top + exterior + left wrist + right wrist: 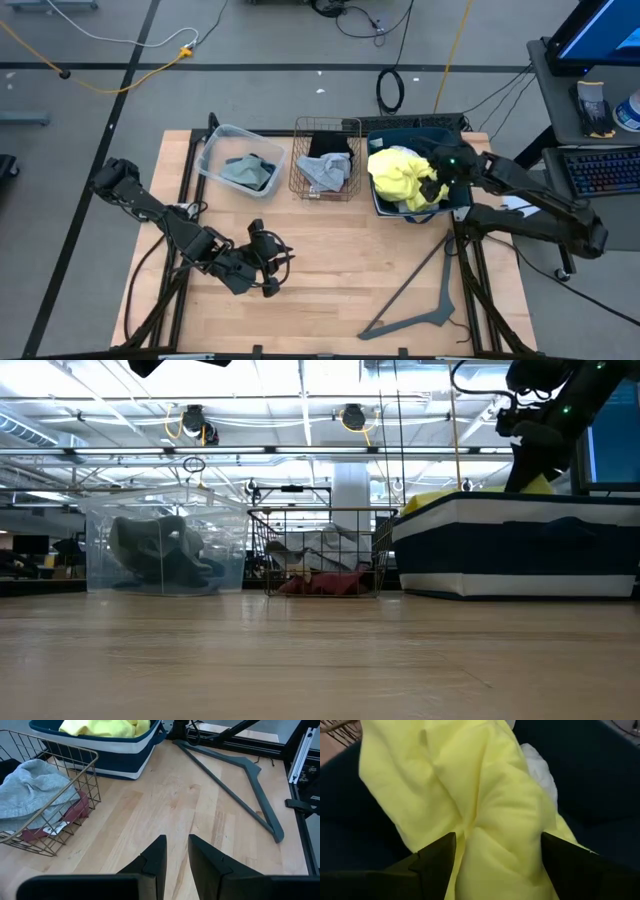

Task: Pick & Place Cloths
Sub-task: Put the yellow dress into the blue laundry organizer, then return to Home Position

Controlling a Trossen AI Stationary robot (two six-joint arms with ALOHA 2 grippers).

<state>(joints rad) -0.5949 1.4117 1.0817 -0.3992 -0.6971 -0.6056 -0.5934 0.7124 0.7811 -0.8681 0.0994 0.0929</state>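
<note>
A bright yellow cloth (398, 172) lies heaped in the navy bin (458, 205) at the back right, with a white cloth (540, 770) beside it. My right gripper (497, 836) is open above that bin, slanting down, one finger on each side of a bulge of the yellow cloth. A light grey cloth (32, 790) lies on a maroon one (77, 809) in the wire basket (300, 165), with a black cloth (330, 146) behind them. A blue-grey cloth (250, 172) rests in the clear tub (215, 150). My left gripper (177, 842) hangs over bare wood at the front left, its fingers a narrow gap apart and holding nothing. My right gripper comes at the yellow cloth from above, slanting down, and a bunched fold (495, 820) rises between its spread fingers (440, 852). I cannot tell whether the fingers touch the cloth. The cloth lies in the bin.
A thin grey hanger (425, 290) lies flat on the wood at the front right. Tub, wire basket and navy bin stand in a row along the far edge. Bare wood (340, 250) stretches between my left gripper and the hanger.
</note>
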